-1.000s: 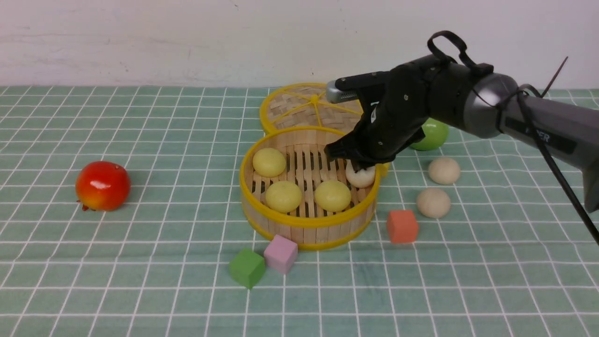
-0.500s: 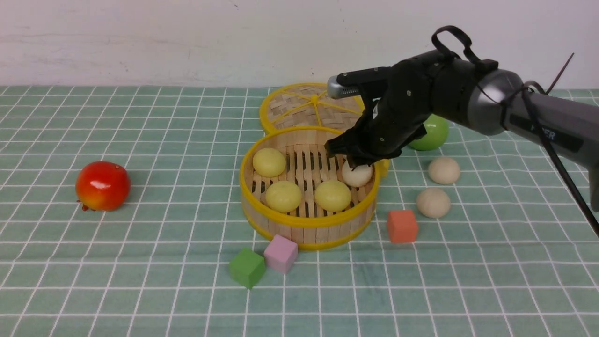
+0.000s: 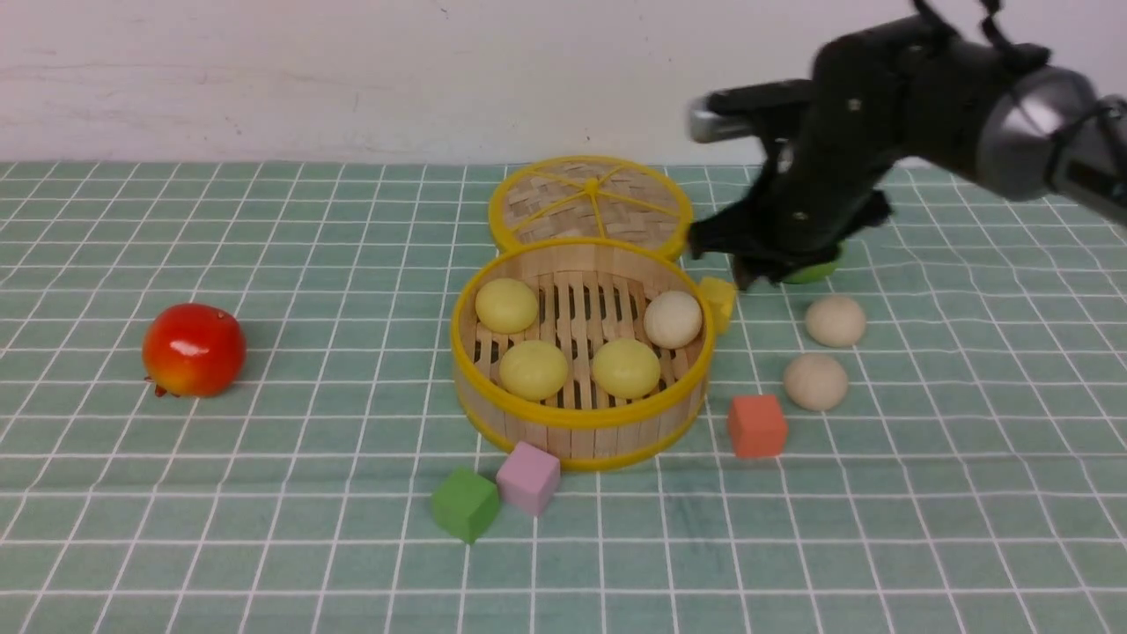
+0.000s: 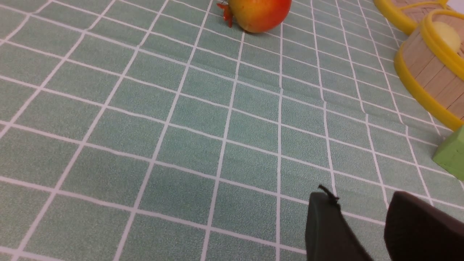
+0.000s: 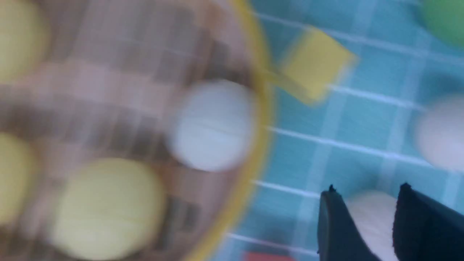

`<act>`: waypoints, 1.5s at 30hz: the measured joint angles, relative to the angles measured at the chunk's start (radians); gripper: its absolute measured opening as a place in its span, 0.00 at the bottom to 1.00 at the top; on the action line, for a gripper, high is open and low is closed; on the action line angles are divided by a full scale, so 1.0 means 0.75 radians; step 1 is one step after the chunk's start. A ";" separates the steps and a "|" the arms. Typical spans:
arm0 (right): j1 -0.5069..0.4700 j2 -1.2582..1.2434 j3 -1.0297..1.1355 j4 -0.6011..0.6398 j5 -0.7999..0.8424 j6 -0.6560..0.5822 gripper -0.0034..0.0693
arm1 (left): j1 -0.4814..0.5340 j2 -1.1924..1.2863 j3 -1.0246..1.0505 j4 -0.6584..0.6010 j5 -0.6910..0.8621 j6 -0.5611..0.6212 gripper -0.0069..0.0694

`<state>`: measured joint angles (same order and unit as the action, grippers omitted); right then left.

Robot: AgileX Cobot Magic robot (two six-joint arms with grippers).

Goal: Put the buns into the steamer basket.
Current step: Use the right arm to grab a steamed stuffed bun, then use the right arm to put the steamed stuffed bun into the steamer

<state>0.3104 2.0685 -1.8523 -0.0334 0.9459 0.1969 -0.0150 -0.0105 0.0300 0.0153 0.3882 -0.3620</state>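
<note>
The steamer basket (image 3: pixel 572 419) stands mid-table and holds three pale yellow buns (image 3: pixel 534 369) and one cream bun (image 3: pixel 673 319) by its right wall. Two more cream buns (image 3: pixel 815 381) lie on the cloth to its right. My right gripper (image 3: pixel 735 264) hangs open and empty above the cloth, just right of the basket. The blurred right wrist view shows the basket's cream bun (image 5: pixel 214 125), and a bun on the cloth (image 5: pixel 368 217) far below the gripper (image 5: pixel 366 194). My left gripper (image 4: pixel 359 199) is open over bare cloth, away from the basket (image 4: pixel 427 72).
The woven lid (image 3: pixel 590 202) lies behind the basket. A green apple (image 3: pixel 814 271) is mostly hidden behind my right gripper. A red fruit (image 3: pixel 194 349) sits far left. Foam cubes lie around the basket: yellow (image 3: pixel 719 299), orange (image 3: pixel 756 425), pink (image 3: pixel 528 476), green (image 3: pixel 464 504).
My right gripper opened and left the cream bun in the basket, then rose and swung right, out over the cloth. The left arm has not moved.
</note>
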 joint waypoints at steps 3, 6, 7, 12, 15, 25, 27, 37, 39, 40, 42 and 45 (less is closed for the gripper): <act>-0.081 0.022 0.033 0.034 0.031 0.004 0.38 | 0.000 0.000 0.000 0.000 0.000 0.000 0.40; -0.132 0.059 0.056 0.091 0.035 0.004 0.38 | 0.000 0.000 0.000 0.000 0.000 0.000 0.40; -0.145 0.075 0.061 0.111 0.037 0.004 0.38 | 0.000 0.000 0.000 0.000 0.000 0.000 0.40; -0.171 0.113 0.069 0.159 0.026 0.004 0.38 | 0.000 0.000 0.000 0.000 0.000 0.000 0.40; -0.171 0.114 0.069 0.169 0.021 0.004 0.38 | 0.000 0.000 0.000 0.000 0.000 0.000 0.40; -0.171 0.164 0.069 0.173 0.020 0.004 0.38 | 0.000 0.000 0.000 0.000 0.000 0.000 0.40; -0.171 0.166 0.069 0.173 0.020 0.003 0.38 | 0.000 0.000 0.000 0.000 0.000 0.000 0.40; -0.171 0.164 0.069 0.244 0.022 -0.107 0.08 | 0.000 0.000 0.000 0.000 0.000 0.000 0.40; -0.171 0.157 0.069 0.246 0.025 -0.111 0.05 | 0.000 0.000 0.000 0.000 0.000 0.000 0.40; -0.171 0.154 0.069 0.247 0.029 -0.111 0.05 | 0.000 0.000 0.000 0.000 0.000 0.000 0.40; -0.171 0.144 0.067 0.253 0.032 -0.111 0.05 | 0.000 0.000 0.000 0.000 0.000 0.000 0.40; -0.171 0.116 0.041 0.294 0.050 -0.121 0.05 | 0.000 0.000 0.000 0.000 0.000 0.000 0.40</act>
<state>0.1822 2.1554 -1.8217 0.1875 0.9834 0.1058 -0.0150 -0.0105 0.0300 0.0153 0.3882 -0.3620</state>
